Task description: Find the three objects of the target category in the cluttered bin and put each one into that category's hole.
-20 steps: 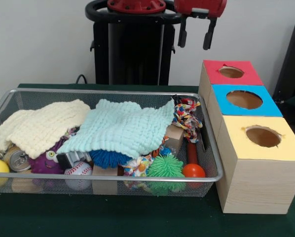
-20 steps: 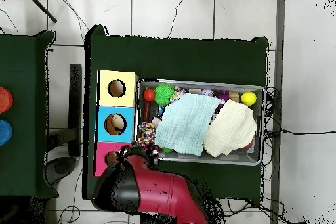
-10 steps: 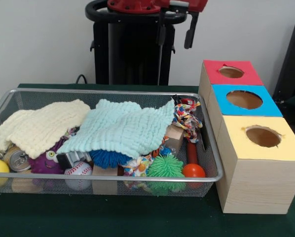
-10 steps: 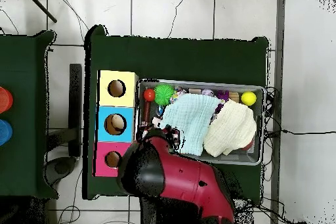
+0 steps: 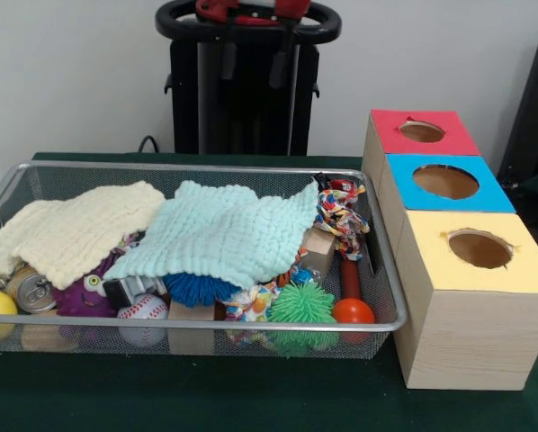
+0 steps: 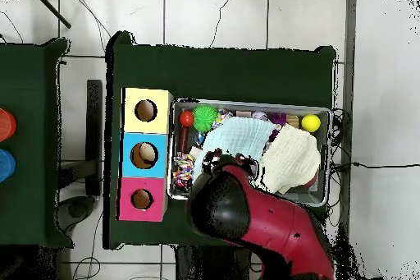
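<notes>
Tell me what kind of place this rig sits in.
Probably a robotics lab: a green-covered table on a tiled floor strewn with cables, a wire bin of toys and cloths, and wooden boxes with coloured, holed tops.

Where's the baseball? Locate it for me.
In the front view the baseball lies in the wire bin against its near wall, toward the left, between the purple toy and a wooden block.

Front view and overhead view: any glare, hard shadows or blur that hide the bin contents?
Front view: even light, no glare, soft shadow under the mint cloth; the gripper is slightly smeared. Overhead view: flat light, but the arm blocks part of the bin.
</notes>
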Robot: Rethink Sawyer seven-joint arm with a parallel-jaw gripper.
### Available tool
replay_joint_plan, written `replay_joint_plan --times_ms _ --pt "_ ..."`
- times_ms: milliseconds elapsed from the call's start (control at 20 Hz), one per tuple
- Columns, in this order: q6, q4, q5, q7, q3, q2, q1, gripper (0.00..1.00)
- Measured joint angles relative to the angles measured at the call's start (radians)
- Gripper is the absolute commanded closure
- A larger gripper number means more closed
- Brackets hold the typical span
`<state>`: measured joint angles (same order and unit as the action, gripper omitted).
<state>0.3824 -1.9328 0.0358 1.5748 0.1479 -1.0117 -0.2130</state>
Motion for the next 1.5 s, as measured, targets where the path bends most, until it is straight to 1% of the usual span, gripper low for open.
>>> replay_joint_plan --times_ms 150,350,650,900,1200,1500 --pt "0.000 0.000 0.000 0.000 -0.009 0.011 -0.049 0.00" --pt "0.000 0.005 0.000 0.000 -0.032 0.055 -0.119 0.00" --pt "0.000 0.011 0.000 0.000 -0.055 0.113 -0.152 0.00" --pt "0.000 0.011 0.000 0.000 -0.066 0.128 -0.150 0.00" --pt "0.000 0.011 0.000 0.000 -0.062 0.120 -0.133 0.00" --pt "0.000 0.011 0.000 0.000 -0.012 0.102 -0.063 0.00"
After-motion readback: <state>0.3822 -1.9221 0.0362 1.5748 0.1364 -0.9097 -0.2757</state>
